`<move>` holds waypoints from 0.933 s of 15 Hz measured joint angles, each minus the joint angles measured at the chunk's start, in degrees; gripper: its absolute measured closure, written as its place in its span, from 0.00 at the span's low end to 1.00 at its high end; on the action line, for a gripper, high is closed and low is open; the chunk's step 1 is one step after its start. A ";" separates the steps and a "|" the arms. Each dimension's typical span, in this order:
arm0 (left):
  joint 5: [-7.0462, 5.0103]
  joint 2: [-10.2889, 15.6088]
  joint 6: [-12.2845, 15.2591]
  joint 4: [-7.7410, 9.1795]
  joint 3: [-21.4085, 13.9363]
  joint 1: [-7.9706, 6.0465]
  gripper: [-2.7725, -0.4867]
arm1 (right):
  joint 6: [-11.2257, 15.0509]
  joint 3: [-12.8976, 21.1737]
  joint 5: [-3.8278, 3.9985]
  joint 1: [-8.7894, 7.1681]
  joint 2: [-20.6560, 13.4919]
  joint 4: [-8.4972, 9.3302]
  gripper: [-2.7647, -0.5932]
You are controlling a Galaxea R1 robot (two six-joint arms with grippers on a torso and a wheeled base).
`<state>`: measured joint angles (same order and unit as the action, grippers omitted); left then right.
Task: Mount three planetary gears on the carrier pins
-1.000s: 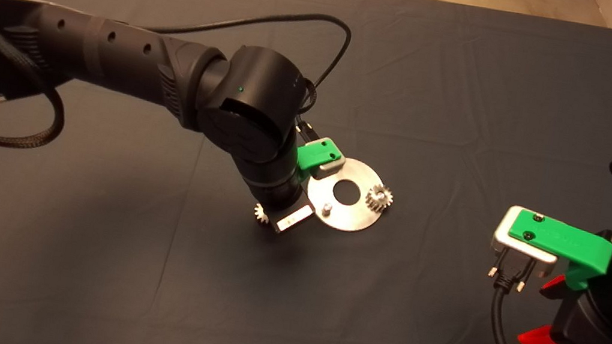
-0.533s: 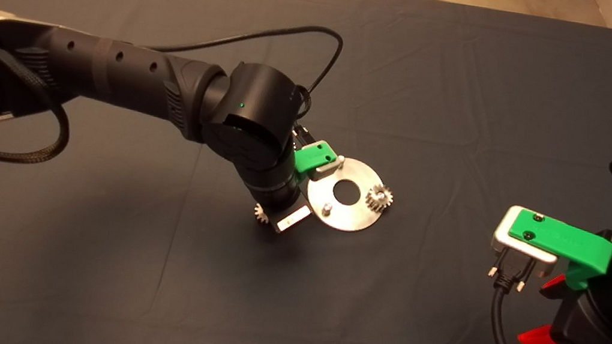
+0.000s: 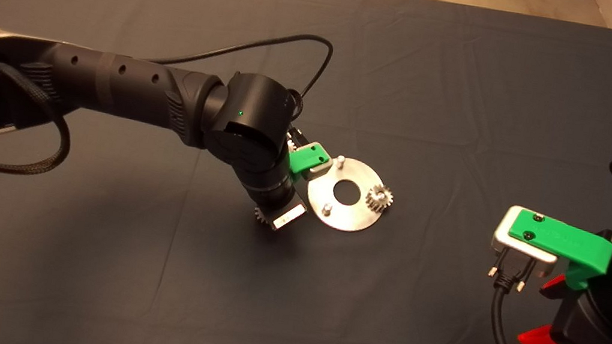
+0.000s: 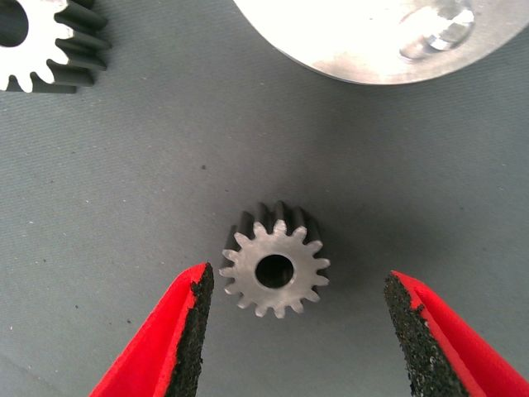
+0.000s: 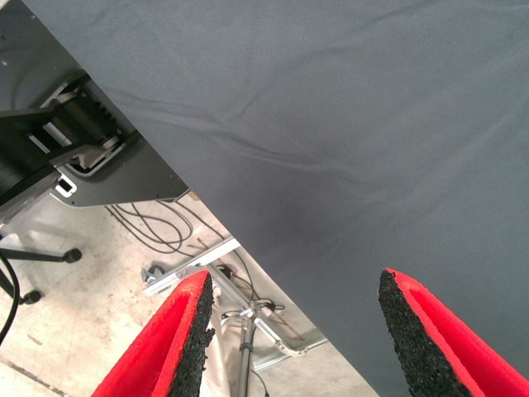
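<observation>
The silver disc (image 3: 357,218) lies mid-mat with one gear (image 3: 379,198) on its right pin; two bare pins (image 3: 339,159) (image 3: 327,208) stand on its left side. My left gripper (image 4: 297,279) is open, just left of the disc and low over the mat. Its fingers straddle a loose gear (image 4: 275,269) lying flat, without touching it. A second loose gear (image 4: 41,37) lies nearby. The disc's edge (image 4: 331,50) and a pin (image 4: 438,33) show beyond. In the head view the wrist hides the fingers, and one loose gear (image 3: 261,214) peeks out. My right gripper (image 3: 545,314) is parked open at the lower right.
A black cable (image 3: 276,43) loops over the left arm. The right arm's cable (image 3: 505,341) trails toward the mat's front edge. The right wrist view looks past the mat's edge (image 5: 248,223) at the floor, with a metal frame (image 5: 215,273) and cables.
My left arm has shifted slightly left, away from the disc, and uncovered the disc's far-left pin. The gears, the disc and the right arm have not moved.
</observation>
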<state>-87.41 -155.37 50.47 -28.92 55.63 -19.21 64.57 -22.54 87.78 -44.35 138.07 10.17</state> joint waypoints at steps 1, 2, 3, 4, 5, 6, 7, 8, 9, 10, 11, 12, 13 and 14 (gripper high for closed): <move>-0.02 0.05 0.00 -0.05 0.13 0.04 0.58 | 0.00 0.00 0.00 0.00 0.00 0.00 0.60; -0.02 0.16 -0.02 -0.16 0.19 0.04 0.58 | 0.00 -0.01 0.00 0.02 0.02 -0.01 0.60; -0.02 0.18 -0.02 -0.29 0.27 0.11 0.58 | 0.00 0.00 0.00 0.02 0.02 0.00 0.60; 0.01 0.16 -0.02 -0.52 0.29 0.39 0.58 | 0.00 0.00 -0.02 0.02 0.02 -0.02 0.60; -0.02 0.16 -0.04 -0.53 0.29 0.72 0.58 | 0.00 -0.02 0.00 0.00 0.02 0.00 0.60; 0.00 0.16 -0.06 -0.62 0.29 0.98 0.58 | 0.00 -0.01 0.01 0.01 0.02 0.00 0.60; 0.00 0.18 -0.09 -0.71 0.29 1.00 0.58 | 0.00 -0.02 0.00 0.00 0.02 0.00 0.60; 0.00 0.24 -0.09 -0.85 0.29 1.00 0.58 | 0.00 -0.02 0.00 0.00 0.02 -0.02 0.60; 0.00 0.49 -0.09 -0.91 0.29 1.05 0.58 | 0.00 -0.02 0.00 0.00 0.02 0.00 0.60; 0.00 0.67 -0.09 -0.96 0.32 1.27 0.58 | 0.00 -0.02 0.00 0.00 0.02 0.00 0.60; 0.01 0.95 -0.09 -0.98 0.32 1.53 0.58 | 0.00 -0.02 0.02 0.00 0.02 -0.02 0.60; 0.00 1.17 -0.09 -0.96 0.33 1.79 0.58 | 0.00 -0.02 0.02 -0.03 0.05 -0.02 0.60; -0.07 1.37 -0.09 -0.96 0.44 1.96 0.58 | 0.00 -0.02 -0.02 -0.09 0.07 0.00 0.60; -0.02 1.54 -0.11 -0.99 0.46 1.94 0.58 | 0.00 -0.02 0.01 -0.22 0.19 0.00 0.60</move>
<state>-87.43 -153.83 50.36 -29.90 56.09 -17.27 64.57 -22.56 87.80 -44.57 138.27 10.17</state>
